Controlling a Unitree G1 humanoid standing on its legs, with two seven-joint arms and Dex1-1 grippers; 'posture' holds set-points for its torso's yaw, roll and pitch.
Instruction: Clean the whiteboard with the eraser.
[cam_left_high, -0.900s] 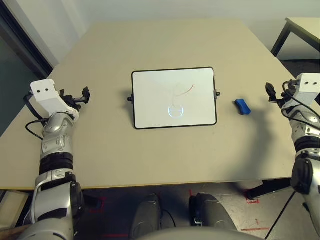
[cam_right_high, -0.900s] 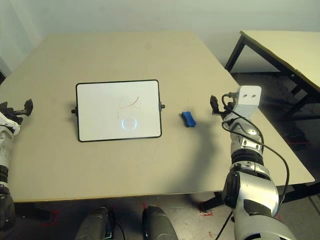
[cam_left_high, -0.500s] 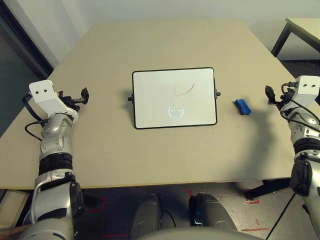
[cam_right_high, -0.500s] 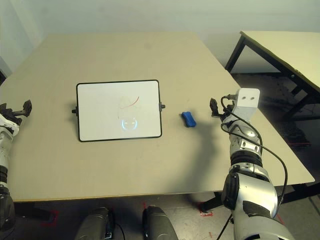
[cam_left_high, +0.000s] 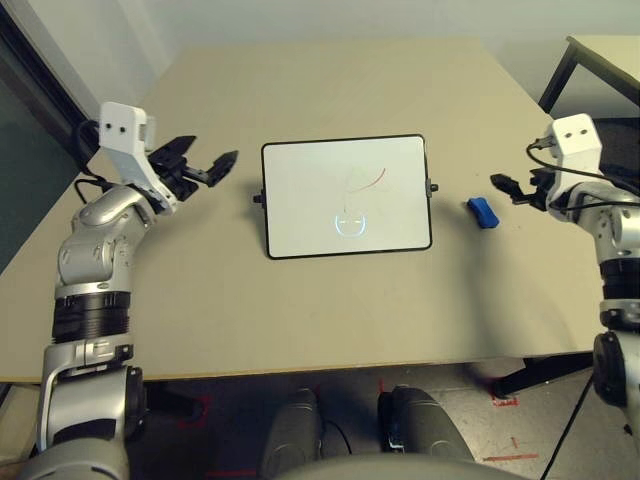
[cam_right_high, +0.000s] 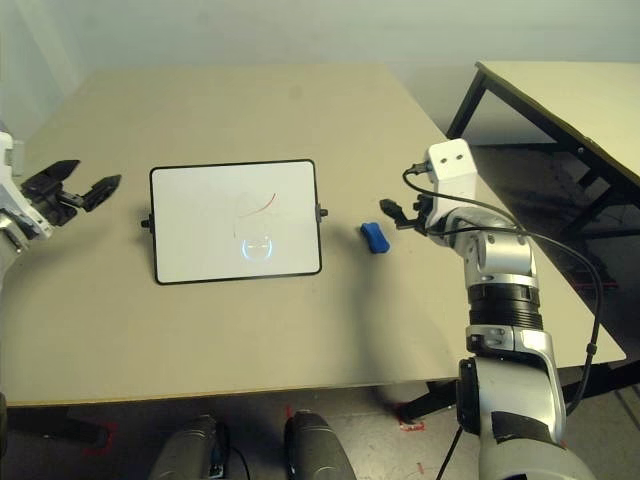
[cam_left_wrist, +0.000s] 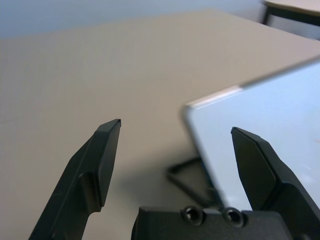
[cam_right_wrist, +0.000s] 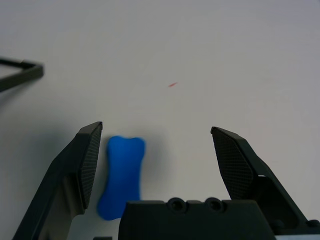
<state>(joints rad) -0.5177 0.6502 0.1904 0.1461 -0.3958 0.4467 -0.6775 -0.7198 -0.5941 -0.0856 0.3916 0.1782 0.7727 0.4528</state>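
Tabletop, cleaning task not yet begun: board marked, eraser untouched.

Table (cam_left_high: 330, 320): broad beige top, bearing all items. Whiteboard (cam_left_high: 346, 196): sits tilted on its stand at centre, faint red stroke and pale scribble on it, so wiping remains to be done. Left arm (cam_left_high: 95, 260): raised at the left side, forearm angled inward; left gripper (cam_left_high: 205, 167) roughly level, jaws spread wide and holding nothing, aimed at the board's left edge, likely to steady it. Right arm (cam_right_high: 495, 280): raised at the right, wrist tipped down; right gripper (cam_right_high: 392, 214) gaping wide, empty, poised just right of its target and apart from it, apparently lining up a grasp. Eraser (cam_right_high: 375, 238): small blue block resting on the table just right of the board.
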